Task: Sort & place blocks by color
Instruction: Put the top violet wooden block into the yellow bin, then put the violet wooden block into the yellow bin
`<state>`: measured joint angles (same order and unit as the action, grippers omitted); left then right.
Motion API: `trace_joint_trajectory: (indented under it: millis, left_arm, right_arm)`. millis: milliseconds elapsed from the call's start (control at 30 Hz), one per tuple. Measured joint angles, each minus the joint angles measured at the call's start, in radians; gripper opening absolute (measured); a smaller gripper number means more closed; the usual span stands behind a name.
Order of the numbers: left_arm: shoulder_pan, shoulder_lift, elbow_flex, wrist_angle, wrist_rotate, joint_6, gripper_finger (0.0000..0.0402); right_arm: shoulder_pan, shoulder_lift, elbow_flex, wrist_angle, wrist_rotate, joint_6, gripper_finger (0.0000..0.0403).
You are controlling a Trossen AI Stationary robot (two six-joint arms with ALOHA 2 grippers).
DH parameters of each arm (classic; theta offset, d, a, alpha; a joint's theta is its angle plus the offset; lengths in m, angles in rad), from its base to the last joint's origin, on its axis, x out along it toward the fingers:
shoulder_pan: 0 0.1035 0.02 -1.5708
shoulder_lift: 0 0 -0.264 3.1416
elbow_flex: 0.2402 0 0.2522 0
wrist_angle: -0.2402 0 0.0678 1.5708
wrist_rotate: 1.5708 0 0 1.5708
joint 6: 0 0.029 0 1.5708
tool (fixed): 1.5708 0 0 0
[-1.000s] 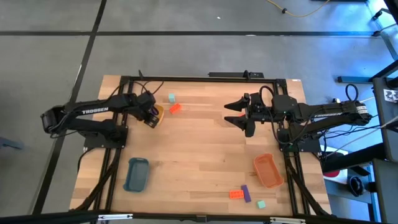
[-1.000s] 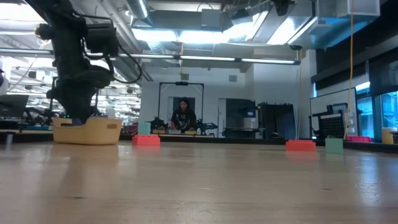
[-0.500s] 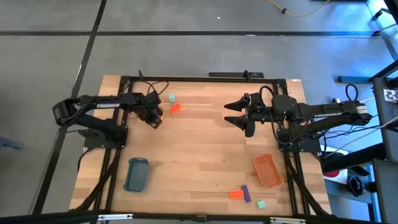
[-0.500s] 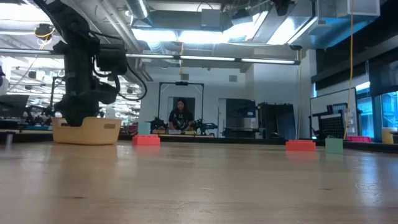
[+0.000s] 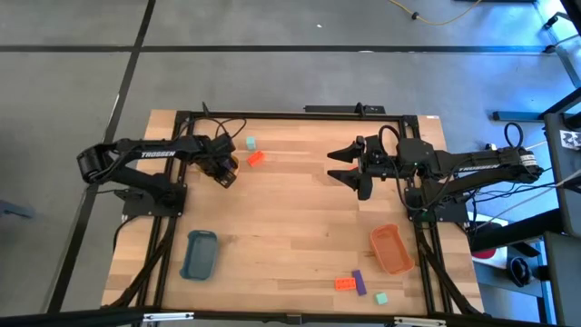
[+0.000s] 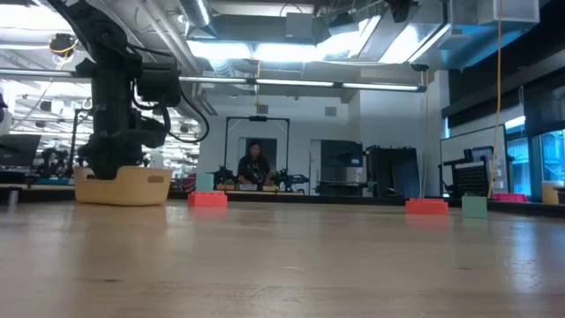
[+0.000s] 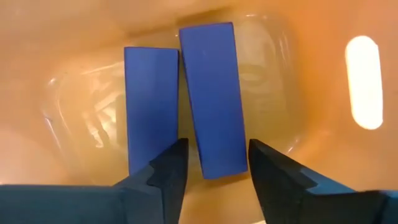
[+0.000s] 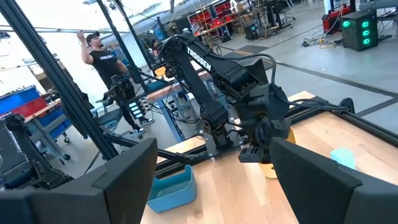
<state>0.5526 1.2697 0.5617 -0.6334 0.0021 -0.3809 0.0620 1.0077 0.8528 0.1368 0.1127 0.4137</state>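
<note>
My left gripper (image 7: 214, 152) points down into the yellow tray (image 6: 132, 187) at the table's far left. It is open. Two purple blocks lie flat, side by side, on the tray's floor (image 7: 280, 93). The fingers stand on either side of the near end of one purple block (image 7: 214, 99); the other purple block (image 7: 151, 106) lies beside it. A teal block (image 5: 250, 143) and an orange-red block (image 5: 256, 157) rest on the wood just right of the tray. My right gripper (image 5: 338, 165) waits open and level, raised over the table's far right.
A blue tray (image 5: 199, 253) sits near the left front and an orange tray (image 5: 391, 249) near the right front. By the orange tray lie an orange-red block (image 5: 344, 282), a purple block (image 5: 359, 282) and a teal block (image 5: 381, 297). People stand in the room beyond.
My left gripper has gone down into the yellow tray and tipped more upright, is still moving slowly as its fingers open.
</note>
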Motion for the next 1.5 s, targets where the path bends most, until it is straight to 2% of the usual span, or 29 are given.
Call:
trace_joint_trajectory:
  millis: [133, 267, 500, 633, 733, 833, 1033, 1167, 1333, 1500]
  left_arm:
    - [0.0, 0.0, 0.015, -0.01, 0.002, 0.023, 0.0179]
    - [0.005, -0.002, 0.085, -0.055, 0.006, 0.06, 0.0186]
    - [0.03, -0.056, 0.318, -0.256, -0.001, 0.147, 0.0187]
    - [0.026, -0.159, 0.443, -0.243, 0.01, 0.132, 0.0187]
    - [-0.012, -0.271, 0.474, -0.077, 0.046, 0.063, 0.0187]
    - [-0.086, -0.398, 0.448, 0.154, 0.063, -0.021, 0.0186]
    - [-0.318, -0.562, 0.255, 0.637, 0.029, -0.07, 0.0184]
    - [-0.455, -0.596, 0.115, 0.897, -0.001, -0.018, 0.0184]
    - [-0.515, -0.595, 0.06, 0.93, -0.095, 0.101, 0.0184]
    - [-0.515, -0.595, 0.06, 0.936, -0.098, 0.179, 0.0184]
  right_arm:
    - [0.0, 0.0, 0.0, 0.0, 0.0, 0.003, 0.0315]
    - [0.0, 0.0, 0.0, 0.0, 0.0, 0.004, 0.0315]
    - [0.0, 0.0, 0.0, 0.001, 0.0, 0.025, 0.0315]
    - [0.0, 0.0, 0.0, 0.001, 0.0, 0.027, 0.0315]
    - [0.0, 0.0, 0.0, 0.001, 0.0, 0.027, 0.0315]
    - [0.0, 0.0, 0.0, 0.014, 0.0, 0.026, 0.0315]
    - [0.0, 0.0, 0.0, 0.04, 0.0, 0.015, 0.0315]
    - [0.0, 0.0, 0.0, 0.042, -0.001, -0.002, 0.0315]
    - [0.0, 0.0, 0.0, 0.048, 0.0, -0.004, 0.0315]
    - [0.0, 0.0, 0.0, 0.048, -0.001, -0.007, 0.0315]
